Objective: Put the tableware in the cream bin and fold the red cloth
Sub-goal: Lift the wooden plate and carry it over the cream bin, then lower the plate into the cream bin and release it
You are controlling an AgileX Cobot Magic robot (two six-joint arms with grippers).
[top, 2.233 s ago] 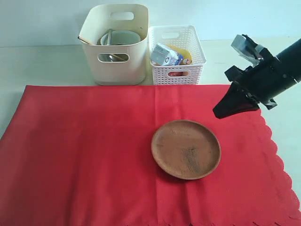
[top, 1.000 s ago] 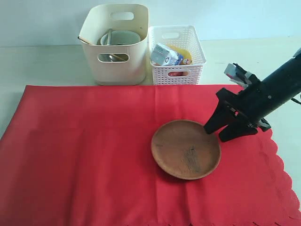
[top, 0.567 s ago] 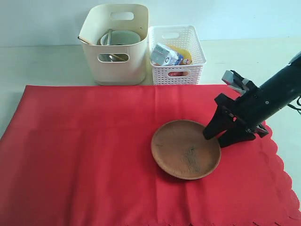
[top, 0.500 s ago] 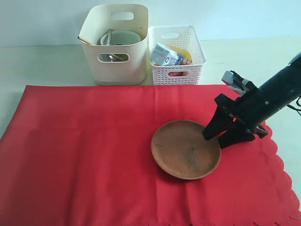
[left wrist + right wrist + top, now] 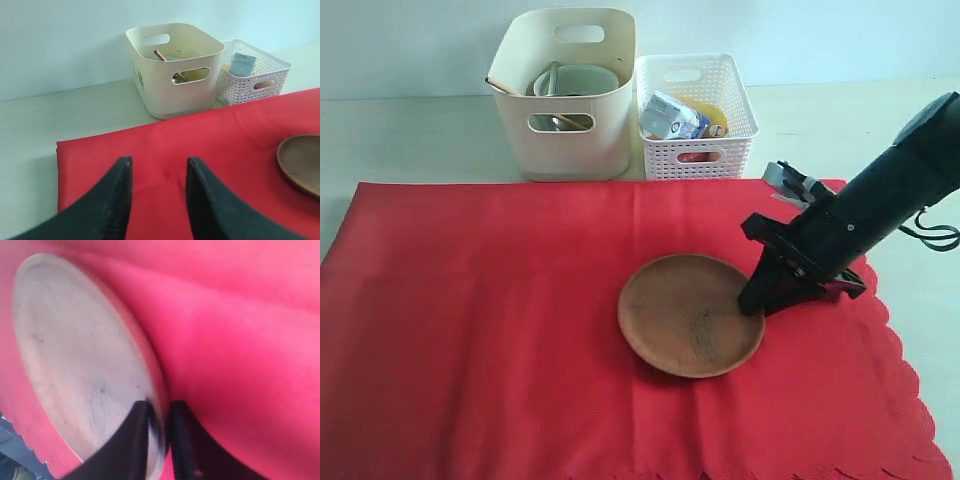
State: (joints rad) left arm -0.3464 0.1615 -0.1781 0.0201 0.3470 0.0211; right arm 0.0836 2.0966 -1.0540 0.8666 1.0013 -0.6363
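The round brown wooden plate (image 5: pixel 690 315) lies on the red cloth (image 5: pixel 500 300), right of centre. My right gripper (image 5: pixel 752 303) is down at the plate's right rim, one finger inside and one outside, shut on it; the right wrist view shows the rim (image 5: pixel 75 350) pinched between the jaws (image 5: pixel 159 404). The cream bin (image 5: pixel 570 140) stands behind the cloth with the white bowl (image 5: pixel 582 78) and a wooden stick (image 5: pixel 500 85) inside. My left gripper (image 5: pixel 157 162) is part open, pointing forward across the cloth; the exterior view does not show it.
A white lattice basket (image 5: pixel 695 155) with a milk carton (image 5: pixel 670 115) stands right of the cream bin. The cloth's scalloped edge (image 5: pixel 910 400) runs down the right side. Pale table (image 5: pixel 410 130) surrounds the cloth.
My right gripper came down from above the cloth onto the plate's right rim and closed on it. The plate and the cloth have slid a little to the left.
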